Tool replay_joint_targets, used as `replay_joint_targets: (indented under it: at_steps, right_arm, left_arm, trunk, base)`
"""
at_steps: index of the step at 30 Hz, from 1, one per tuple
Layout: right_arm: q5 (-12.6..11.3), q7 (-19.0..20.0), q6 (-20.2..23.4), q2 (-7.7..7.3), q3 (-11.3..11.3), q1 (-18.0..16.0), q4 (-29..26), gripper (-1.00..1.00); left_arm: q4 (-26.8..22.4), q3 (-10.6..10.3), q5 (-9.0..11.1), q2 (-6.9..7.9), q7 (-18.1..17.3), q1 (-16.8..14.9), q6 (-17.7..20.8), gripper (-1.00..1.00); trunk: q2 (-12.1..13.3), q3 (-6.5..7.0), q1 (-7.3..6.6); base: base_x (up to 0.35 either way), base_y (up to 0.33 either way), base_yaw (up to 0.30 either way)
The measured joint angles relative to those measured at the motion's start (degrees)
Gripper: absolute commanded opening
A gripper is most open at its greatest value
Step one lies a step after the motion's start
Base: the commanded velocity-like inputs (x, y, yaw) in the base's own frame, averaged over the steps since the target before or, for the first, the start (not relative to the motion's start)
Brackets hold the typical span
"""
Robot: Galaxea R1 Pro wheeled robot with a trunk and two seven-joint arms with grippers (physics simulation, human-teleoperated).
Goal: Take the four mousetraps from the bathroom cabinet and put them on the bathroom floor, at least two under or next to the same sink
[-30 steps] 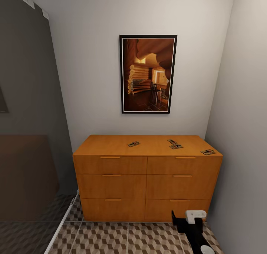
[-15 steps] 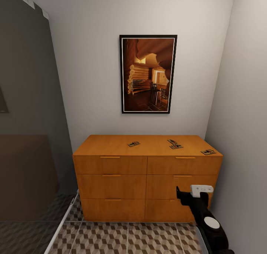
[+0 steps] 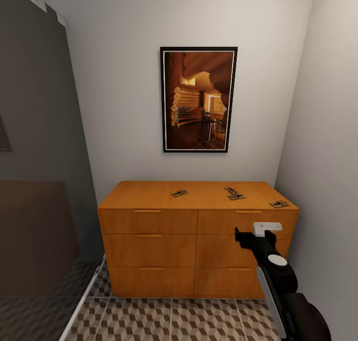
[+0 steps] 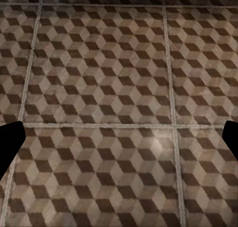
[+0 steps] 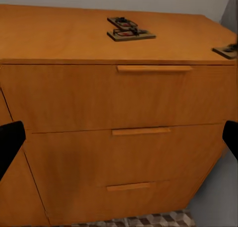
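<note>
Narrow bathroom corner: four mousetraps [image 3: 235,193] lie flat on cabinet [image 3: 197,241] top, nothing grasped yet, right gripper [image 3: 254,234] released w/ jaws wide in front of drawers near side wall, so reaching up may clip cabinet edge or knock traps off.
</note>
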Motion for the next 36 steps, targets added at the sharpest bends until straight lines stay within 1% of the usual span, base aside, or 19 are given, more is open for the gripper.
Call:
replay_joint_targets:
  at_steps: [6, 7, 10, 11, 12, 20, 21, 27, 28, 29, 34, 35, 36]
  right_arm:
    - [0.00, -0.03, 2.74, 0.00, 0.02, -4.97, 0.00, 1.00]
    - [0.00, -0.03, 3.91, 0.00, 0.03, -6.61, 0.00, 1.00]
    - [-0.06, 0.01, 5.94, 0.00, 0.05, -9.34, 0.11, 1.00]
    - [-0.08, 0.05, 7.21, 0.00, 0.07, -11.18, 0.33, 1.00]
    - [-0.10, 0.07, 7.83, 0.00, 0.05, -12.21, 0.51, 1.00]
    - [-0.15, 0.18, 11.22, 0.00, 0.09, -20.43, 3.90, 1.00]
    - [-0.14, 0.22, 11.59, 0.00, 0.09, -22.64, 5.62, 1.00]
    - [-0.16, 0.43, 12.05, -0.05, 0.09, -30.00, 13.78, 1.00]
    - [-0.16, 0.45, 12.06, -0.05, 0.09, -31.23, 15.47, 1.00]
    - [-0.19, 0.50, 12.03, -0.07, 0.09, -33.55, 18.88, 1.00]
    - [-0.27, 0.67, 11.85, -0.08, 0.09, -38.74, 26.85, 1.00]
    - [-0.29, 0.97, 11.82, -0.08, 0.09, -40.28, 29.13, 1.00]
    - [-0.31, 1.27, 11.81, -0.08, 0.09, -40.96, 30.08, 1.00]
  left_arm:
    - [0.09, 0.02, 0.01, 0.00, 0.00, 0.00, 0.00, 1.00]
    - [0.10, 0.03, 0.01, 0.00, 0.00, 0.00, 0.02, 1.00]
    - [0.11, 0.04, 0.01, 0.00, 0.00, 0.00, 0.04, 1.00]
    - [0.12, 0.02, -0.01, 0.00, 0.00, 0.00, 0.02, 1.00]
    - [0.12, 0.04, -0.02, 0.00, 0.00, 0.00, 0.02, 1.00]
    - [0.12, 0.03, -0.02, -0.01, 0.00, 0.00, 0.02, 1.00]
    - [0.12, 0.02, -0.01, 0.00, 0.00, 0.00, 0.04, 1.00]
    - [0.12, 0.06, 0.00, 0.00, 0.00, 0.00, 0.08, 1.00]
    - [0.12, 0.07, 0.00, 0.00, 0.00, 0.00, 0.08, 1.00]
    - [0.12, 0.07, 0.01, 0.00, 0.00, 0.00, 0.08, 1.00]
    - [0.12, 0.07, -0.04, 0.00, 0.00, 0.00, 0.09, 1.00]
    - [0.12, 0.06, -0.05, 0.00, 0.00, 0.00, 0.09, 1.00]
    - [0.12, 0.06, -0.05, 0.00, 0.00, 0.00, 0.09, 1.00]
  trunk:
    - [0.00, 0.00, 0.00]
    - [0.00, 0.00, 0.00]
    - [0.00, 0.00, 0.00]
    - [0.00, 0.00, 0.00]
    - [0.00, 0.00, 0.00]
    - [0.00, 0.00, 0.00]
    - [0.00, 0.01, 0.00]
    - [0.00, 0.00, 0.00]
    - [0.00, 0.00, 0.00]
    - [0.00, 0.00, 0.00]
    - [0.00, 0.00, 0.00]
    - [0.00, 0.00, 0.00]
    - [0.00, 0.00, 0.00]
  base:
    - [0.000, 0.000, 0.000]
    - [0.000, 0.000, 0.000]
    - [0.000, 0.000, 0.000]
    - [0.000, 0.000, 0.000]
    - [0.000, 0.000, 0.000]
    - [0.000, 0.000, 0.000]
    - [0.000, 0.000, 0.000]
    - [0.000, 0.000, 0.000]
    - [0.000, 0.000, 0.000]
    - [0.000, 0.000, 0.000]
    - [0.000, 0.000, 0.000]
    - [0.000, 0.000, 0.000]
    - [0.000, 0.000, 0.000]
